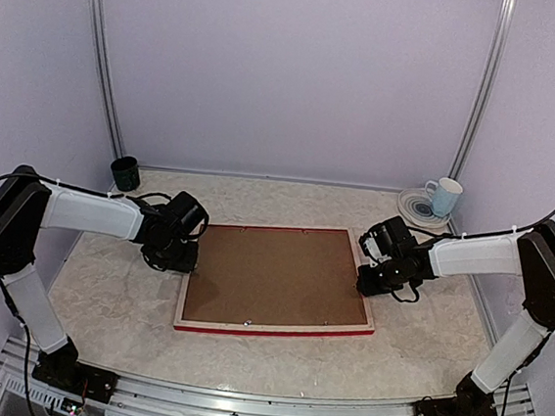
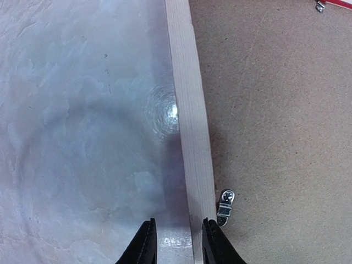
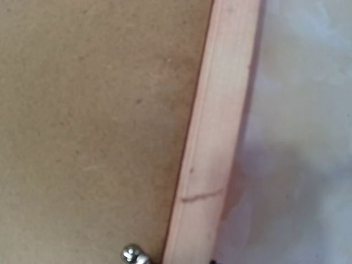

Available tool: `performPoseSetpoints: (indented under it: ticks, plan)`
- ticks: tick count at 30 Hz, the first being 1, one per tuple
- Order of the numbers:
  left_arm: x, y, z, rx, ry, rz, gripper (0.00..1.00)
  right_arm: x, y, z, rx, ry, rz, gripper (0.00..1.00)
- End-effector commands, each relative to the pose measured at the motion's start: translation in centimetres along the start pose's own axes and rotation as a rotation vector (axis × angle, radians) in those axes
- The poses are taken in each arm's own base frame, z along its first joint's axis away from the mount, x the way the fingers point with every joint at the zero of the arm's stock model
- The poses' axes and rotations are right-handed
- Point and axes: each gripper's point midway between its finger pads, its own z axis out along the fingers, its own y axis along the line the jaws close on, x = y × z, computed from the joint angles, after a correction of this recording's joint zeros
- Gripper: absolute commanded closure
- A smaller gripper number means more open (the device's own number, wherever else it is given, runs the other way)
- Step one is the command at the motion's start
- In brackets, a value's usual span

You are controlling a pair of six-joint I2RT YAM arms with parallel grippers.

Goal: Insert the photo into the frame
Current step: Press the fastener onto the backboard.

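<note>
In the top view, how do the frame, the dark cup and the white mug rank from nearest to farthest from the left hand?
1. Frame, just beside the left hand.
2. Dark cup, back left corner.
3. White mug, back right, on a plate.

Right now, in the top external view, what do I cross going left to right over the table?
dark green mug → left end effector → frame, lying back side up → right end effector → white mug
</note>
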Motion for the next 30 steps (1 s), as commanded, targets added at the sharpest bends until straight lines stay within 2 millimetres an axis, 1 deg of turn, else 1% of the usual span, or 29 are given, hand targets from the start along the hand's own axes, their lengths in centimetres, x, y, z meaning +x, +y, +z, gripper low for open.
performPoseSetpoints:
  ticks: [1,4,8,14,24,30]
  plan:
    - [-3.0,-1.4,-2.6,0.076,-0.107,-0.020,0.71,1.2,-0.2,0.2,0.018,0.026,-0.026,0.78]
    - [-3.0,-1.2,-2.4,0.059,-0.102,-0.012,0.71,1.2,-0.1,0.2,0.014,0.026,-0.026,0.78]
    - [-2.1,-1.3,-1.2,0.045,-0.063,-0.002,0.71,1.2,-0.2,0.2,0.016,0.025,-0.027,0.78]
    - [-1.0,-1.4,-0.1,0.034,-0.022,0.011,0.71,1.1,-0.2,0.0,0.016,0.022,-0.028,0.78]
    - [0.0,-1.6,0.8,0.027,0.006,0.022,0.71,1.1,-0.2,-0.1,0.014,0.019,-0.029,0.78]
    - [0.7,-1.3,1.4,-0.003,0.029,0.034,0.71,1.1,-0.2,-0.1,0.012,0.019,-0.030,0.78]
